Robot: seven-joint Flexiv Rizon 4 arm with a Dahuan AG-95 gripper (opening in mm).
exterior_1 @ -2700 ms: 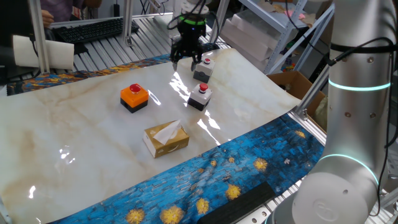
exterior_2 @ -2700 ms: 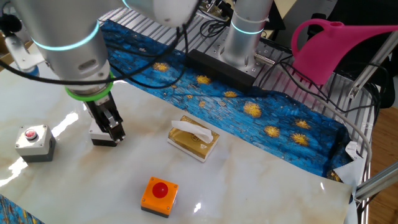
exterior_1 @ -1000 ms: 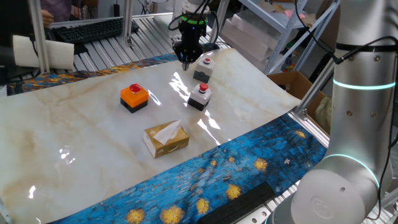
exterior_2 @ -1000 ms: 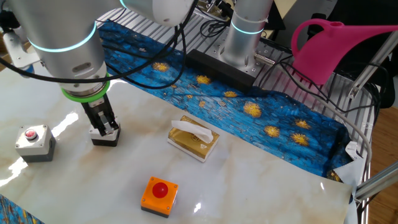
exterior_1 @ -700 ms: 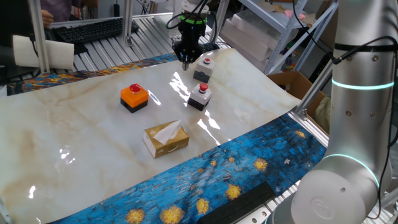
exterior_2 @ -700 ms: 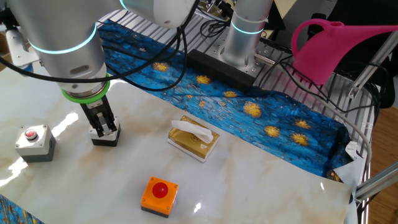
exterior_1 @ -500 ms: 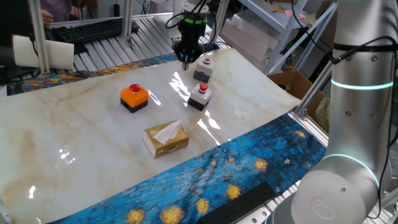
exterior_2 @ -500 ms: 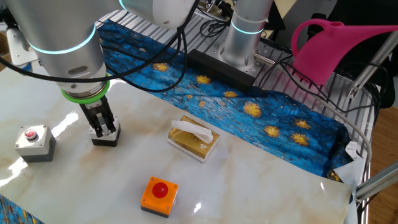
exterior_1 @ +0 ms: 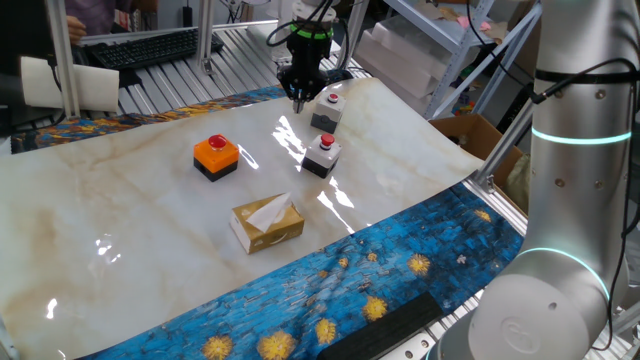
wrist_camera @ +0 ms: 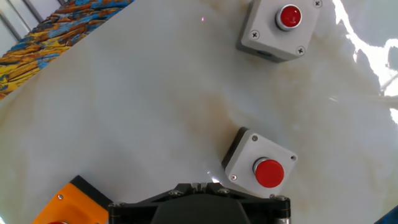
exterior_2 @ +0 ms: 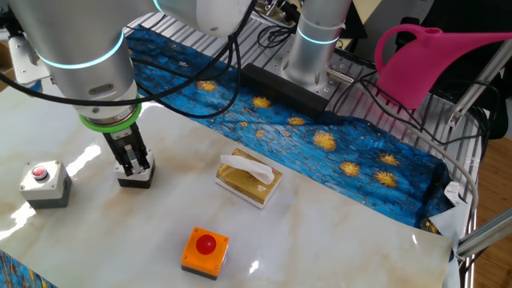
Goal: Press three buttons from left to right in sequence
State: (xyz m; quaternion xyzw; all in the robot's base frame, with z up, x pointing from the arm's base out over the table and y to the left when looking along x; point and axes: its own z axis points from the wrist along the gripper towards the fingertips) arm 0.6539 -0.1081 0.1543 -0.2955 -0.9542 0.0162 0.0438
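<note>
The orange-topped button with a red cap sits left of two grey-white buttons, one nearer and one farther. My gripper hangs above the marble top, just left of the farther grey button, with its fingertips together. In the other fixed view the gripper stands in front of one grey button; the second grey button is to its left and the orange one is near the camera. The hand view shows the gripper, two grey buttons and the orange button's corner.
A tan tissue box lies in front of the buttons; it also shows in the other fixed view. A blue patterned cloth edges the marble sheet. A pink watering can stands on the rack behind.
Since 2.7 s ago the fingers have closed and the hand has stayed nearly in place. Over the last second nothing has visibly moved.
</note>
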